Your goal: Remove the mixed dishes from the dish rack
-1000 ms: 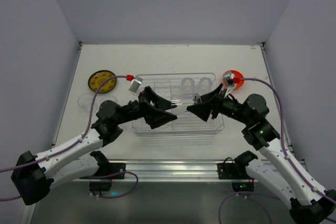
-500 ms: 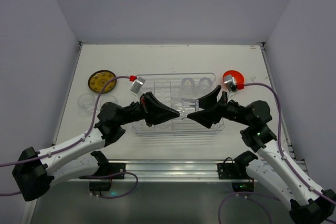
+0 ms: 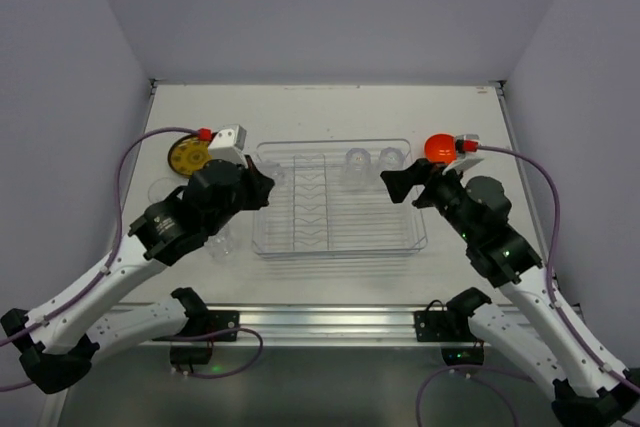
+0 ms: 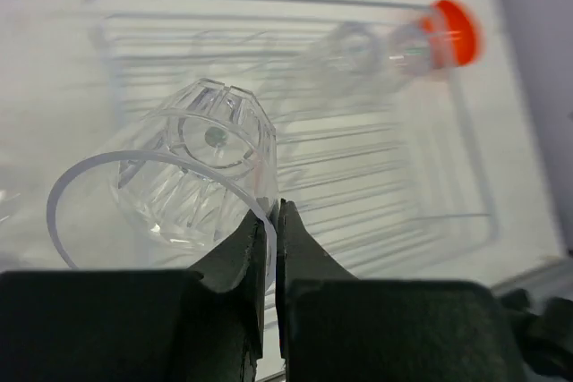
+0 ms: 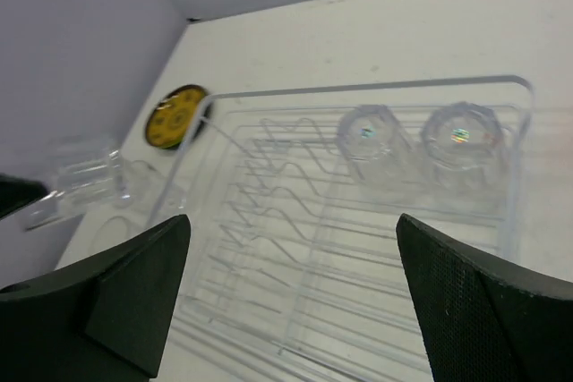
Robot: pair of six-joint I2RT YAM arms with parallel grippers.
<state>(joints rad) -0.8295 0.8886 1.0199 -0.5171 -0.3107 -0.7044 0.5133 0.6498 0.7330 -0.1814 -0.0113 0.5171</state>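
Dish rack (image 3: 310, 212): pale metal wire, long axis running left to right across the surface (image 3: 330, 112), set between the two arms. Contents: inner rack cup (image 5: 369, 131) and end rack cup (image 5: 461, 131), side by side in the far right corner, apparently mouth down with faceted bases up; the other slots show nothing. Held cup (image 4: 183, 167): clear faceted glass, carried above the rack's left end, tipped onto its side. Its long axis lies roughly along the reach of the left hand (image 4: 273, 212), mouth toward the wrist, base pointing off down the rack toward the right end. The left hand is pressed onto the cup's wall at the rim, one finger inside and one outside. This grip is judged to suit slick glass, since it needs no span across the full width. The cup's position on the left is judged to fit a set-down among the glassware there: far unloaded cup (image 3: 163, 193) and what looks like a near unloaded cup (image 3: 225, 244), both on the surface left of the rack. Right hand (image 5: 294, 225): fingers spread wide, holding nothing, hovering over the right half of the rack and facing the two rack cups, judged ready for one of them. Orange bowl (image 3: 440, 146): on the surface just beyond the rack's right end. Yellow plate (image 3: 190, 155): flat on the surface, off the rack's far left corner.
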